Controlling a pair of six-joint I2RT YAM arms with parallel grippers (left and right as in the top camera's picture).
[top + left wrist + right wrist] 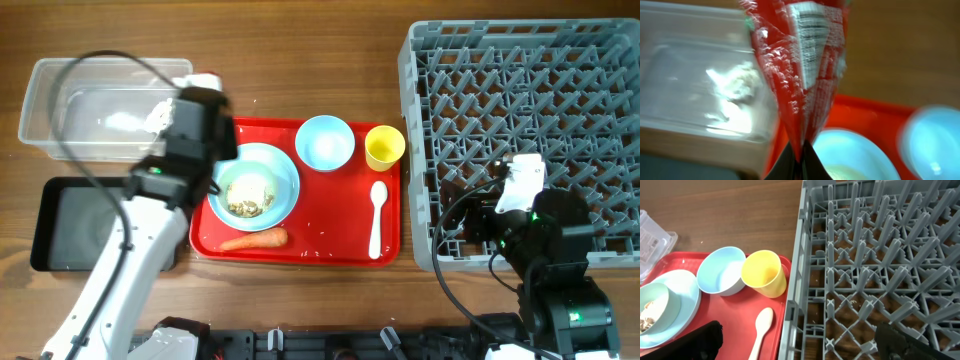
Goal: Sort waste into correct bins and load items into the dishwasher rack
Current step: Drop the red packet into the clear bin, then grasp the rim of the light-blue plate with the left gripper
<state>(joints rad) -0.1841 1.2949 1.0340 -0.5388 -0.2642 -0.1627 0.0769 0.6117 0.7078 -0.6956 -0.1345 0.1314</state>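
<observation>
My left gripper [801, 157] is shut on the crumpled red-and-clear wrapper [800, 65] and holds it up at the right end of the clear tub [45, 100]. A white tissue [735, 85] lies in the tub. The black tray [60, 225] sits in front of the tub. On the red tray [300, 250] are a blue plate [288, 165] bearing a bowl of food scraps [248, 192], a pale blue bowl [324, 142], a yellow cup [384, 147], a white spoon [377, 218] and a carrot [254, 240]. My right gripper [800, 342] is open and empty over the grey rack's [530, 90] front left corner.
The left arm [120, 270] crosses the black tray's right side and the red tray's left edge. The rack fills the right side of the table. Bare wooden table shows behind the red tray. The left wrist view is blurred.
</observation>
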